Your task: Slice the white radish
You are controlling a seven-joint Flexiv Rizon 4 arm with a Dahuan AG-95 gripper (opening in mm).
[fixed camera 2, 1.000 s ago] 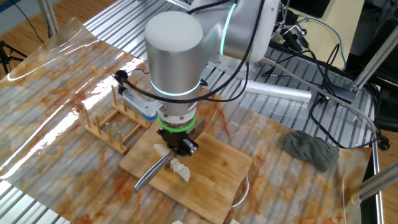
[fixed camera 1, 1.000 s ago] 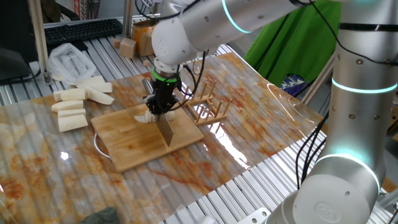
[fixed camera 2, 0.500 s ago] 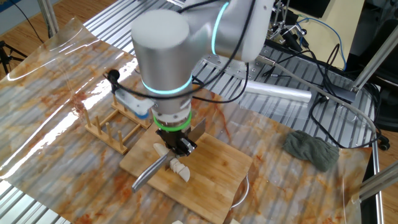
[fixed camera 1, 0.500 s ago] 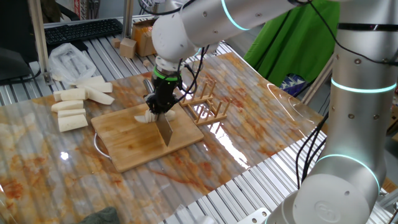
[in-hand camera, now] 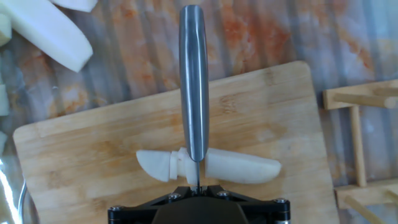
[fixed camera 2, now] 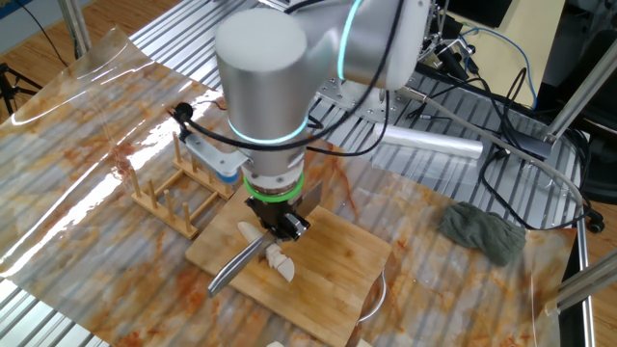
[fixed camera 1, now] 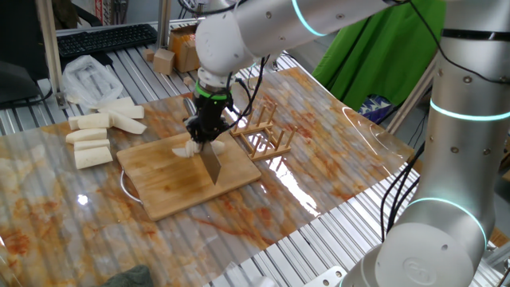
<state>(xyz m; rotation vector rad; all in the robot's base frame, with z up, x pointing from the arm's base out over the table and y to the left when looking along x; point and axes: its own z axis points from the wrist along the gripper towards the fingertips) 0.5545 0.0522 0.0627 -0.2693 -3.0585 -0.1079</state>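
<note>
Gripper (fixed camera 2: 282,229) clenched on the knife's blade near the handle, blade poised over the white radish (in-hand camera: 211,165) lying crosswise on the cutting board (fixed camera 1: 187,177); next stroke likely wants a small sideways shift, blade kept vertical, then a straight press through to the board.

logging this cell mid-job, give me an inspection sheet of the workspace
surface: table under a stained clear sheet; wooden cutting board on it
job's things: white radish on the board, cut partway; knife above it
clutter: radish sticks, plastic bag, wooden rack, grey cloth
grippers: gripper shut on the knife, pointing down
cables: black cables behind the arm
surroundings: keyboard, green cloth
</note>
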